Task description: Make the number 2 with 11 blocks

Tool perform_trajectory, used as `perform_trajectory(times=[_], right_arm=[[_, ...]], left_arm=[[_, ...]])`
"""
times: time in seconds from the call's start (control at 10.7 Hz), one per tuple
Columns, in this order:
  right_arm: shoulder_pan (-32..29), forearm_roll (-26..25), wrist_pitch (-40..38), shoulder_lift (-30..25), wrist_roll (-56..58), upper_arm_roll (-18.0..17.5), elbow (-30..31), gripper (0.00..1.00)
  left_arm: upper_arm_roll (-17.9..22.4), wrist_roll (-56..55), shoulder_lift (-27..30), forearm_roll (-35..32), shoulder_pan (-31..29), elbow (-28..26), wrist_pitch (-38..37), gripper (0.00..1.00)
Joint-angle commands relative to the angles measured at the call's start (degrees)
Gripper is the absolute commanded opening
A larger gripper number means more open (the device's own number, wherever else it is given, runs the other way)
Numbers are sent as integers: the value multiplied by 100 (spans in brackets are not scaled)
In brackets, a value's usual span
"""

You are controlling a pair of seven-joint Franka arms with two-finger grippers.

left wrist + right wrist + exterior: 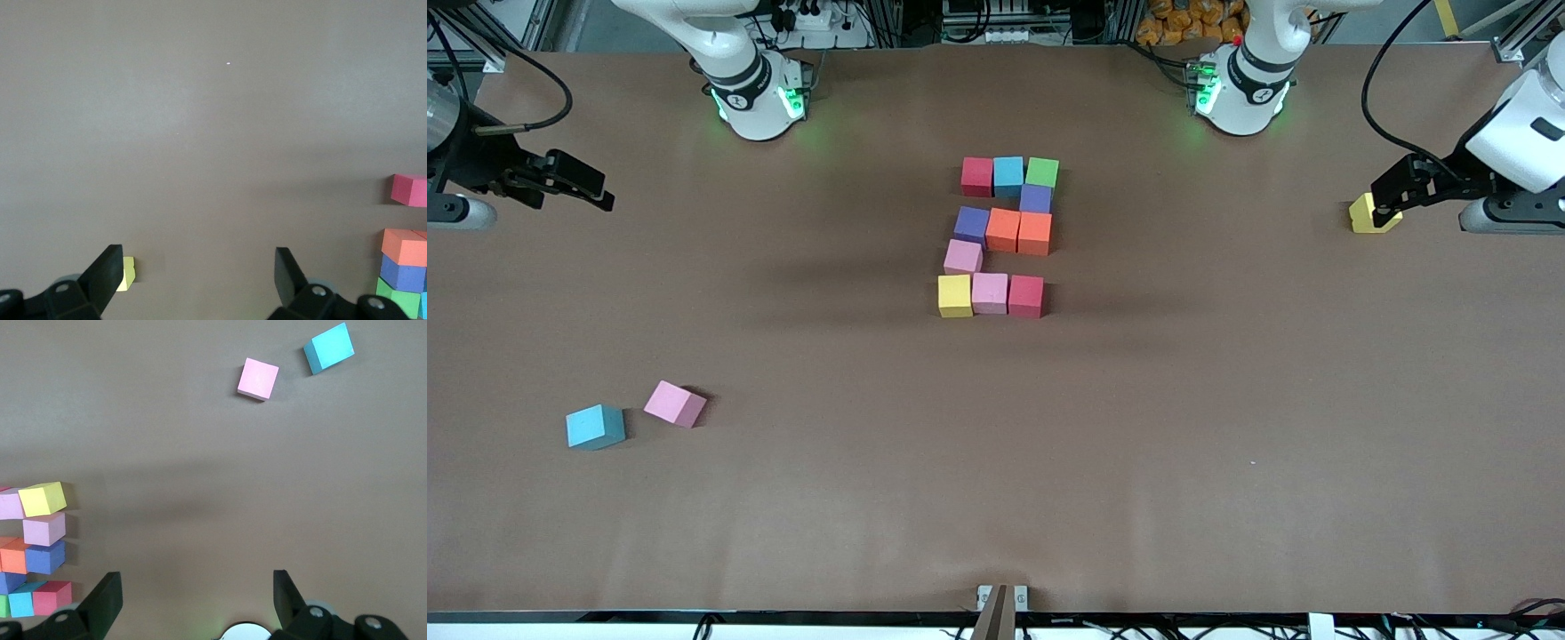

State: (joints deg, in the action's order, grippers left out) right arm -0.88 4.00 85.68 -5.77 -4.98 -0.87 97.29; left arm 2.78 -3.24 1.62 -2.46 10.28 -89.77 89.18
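Observation:
Eleven blocks stand together mid-table in the shape of a 2. Its row nearest the bases is red, light blue and green. Under them come purple, then purple, orange, orange, then pink, then yellow, pink, red. My left gripper hangs open and empty at the left arm's end of the table, over a loose yellow block. My right gripper hangs open and empty at the right arm's end.
A loose pink block and a loose light blue block lie nearer the front camera, toward the right arm's end. The right wrist view shows part of the figure, among it the yellow block.

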Motion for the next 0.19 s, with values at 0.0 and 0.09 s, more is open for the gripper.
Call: perform_trajectory(times=[0.0,0.09], right_arm=[[-114,-137,36,-30,-38,-97,45,100],[-114,-137,71,-12,-38,-97,45,100]], left_arm=[[65,-19,-30,122,35,144,-138,100],[74,-19,-30,236,26,144,-138,100]])
